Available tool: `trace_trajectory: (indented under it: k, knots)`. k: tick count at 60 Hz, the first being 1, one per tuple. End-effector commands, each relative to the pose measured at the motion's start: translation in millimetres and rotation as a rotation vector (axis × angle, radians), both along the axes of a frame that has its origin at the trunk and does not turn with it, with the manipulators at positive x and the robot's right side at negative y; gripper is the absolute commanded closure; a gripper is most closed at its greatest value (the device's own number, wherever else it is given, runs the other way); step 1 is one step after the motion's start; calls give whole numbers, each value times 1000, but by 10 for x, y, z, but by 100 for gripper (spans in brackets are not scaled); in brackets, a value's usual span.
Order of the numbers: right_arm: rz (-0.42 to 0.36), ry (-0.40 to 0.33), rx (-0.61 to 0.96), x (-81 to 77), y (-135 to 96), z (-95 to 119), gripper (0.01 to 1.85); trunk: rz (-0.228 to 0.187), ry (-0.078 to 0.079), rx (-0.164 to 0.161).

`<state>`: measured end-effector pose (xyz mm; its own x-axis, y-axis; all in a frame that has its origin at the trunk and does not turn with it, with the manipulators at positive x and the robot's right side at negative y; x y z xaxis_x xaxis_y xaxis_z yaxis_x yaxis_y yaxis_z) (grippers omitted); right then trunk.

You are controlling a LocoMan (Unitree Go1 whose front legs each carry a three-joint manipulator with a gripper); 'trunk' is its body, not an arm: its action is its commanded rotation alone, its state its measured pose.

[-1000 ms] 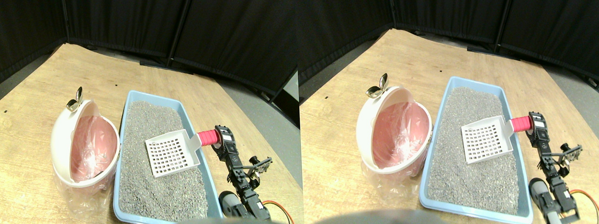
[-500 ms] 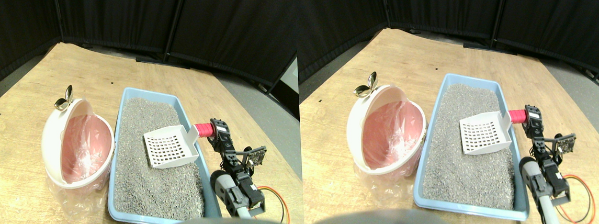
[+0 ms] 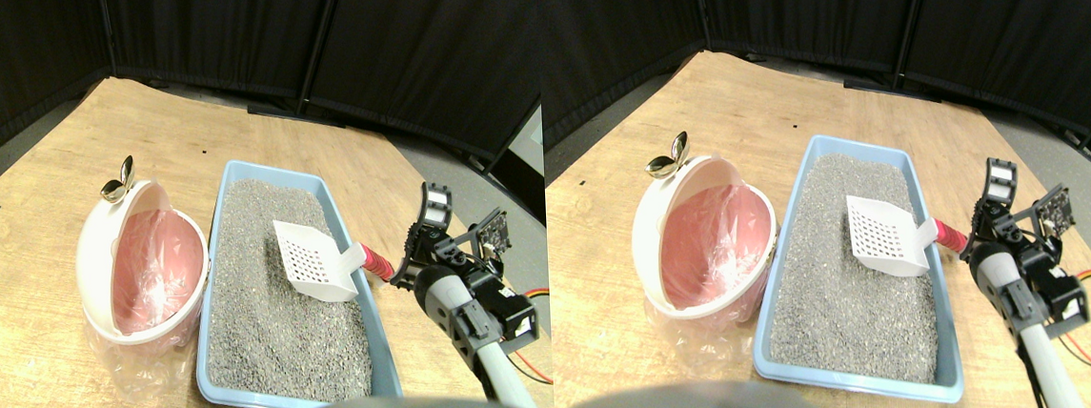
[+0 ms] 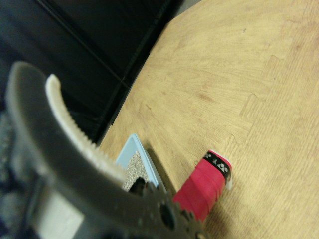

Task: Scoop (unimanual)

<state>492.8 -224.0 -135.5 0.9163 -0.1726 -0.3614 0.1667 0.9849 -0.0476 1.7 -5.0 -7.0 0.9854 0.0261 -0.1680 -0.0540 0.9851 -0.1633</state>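
Observation:
A white slotted scoop (image 3: pixel 312 260) lies tilted on the grey litter (image 3: pixel 264 321) in the light-blue tray (image 3: pixel 268 399). Its red wrapped handle (image 3: pixel 374 262) sticks out over the tray's right rim. My right gripper (image 3: pixel 416 236) is just right of the handle's end and stands open: one jaw points up, the other sits low by the handle tip. Nothing is clamped between them. In the wrist view the red handle (image 4: pixel 204 186) lies free over the wood beyond a toothed jaw, with a tray corner (image 4: pixel 133 149) behind. The scoop head holds no litter that I can see.
A white round bin (image 3: pixel 97 245) with a pink plastic liner (image 3: pixel 153 269) stands tilted against the tray's left side. Red and orange cables (image 3: pixel 532 298) trail behind my arm on the right. Black curtains (image 3: pixel 214 37) close off the far edge of the wooden table.
The jaws have opened and let go of the red handle, and the gripper has swung up and to the right. The scoop has tipped steeper into the litter.

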Motion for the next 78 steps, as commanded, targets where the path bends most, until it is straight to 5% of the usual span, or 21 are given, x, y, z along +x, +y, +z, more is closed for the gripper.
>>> trace_trajectory:
  k: [1,12,24,30,32,34,38,78]
  knots:
    - [13,2,-31,-2,-10,99,34,2,-20,-22]
    - [35,27,-22,-111,-70,200,38,6,-21,-24]
    - [70,-62,9,-210,-101,335,51,-7,-23,-20]
    - [109,-119,1,-250,-93,367,92,-15,-25,-16]
    - [153,-165,9,-263,-97,366,125,-19,-25,-15]
    - [157,-172,17,-265,-100,363,132,-22,-24,-14]
    - [181,-229,34,-281,-107,343,180,-28,-25,-11]
    - [236,-223,8,-763,-174,285,180,-53,-18,27]
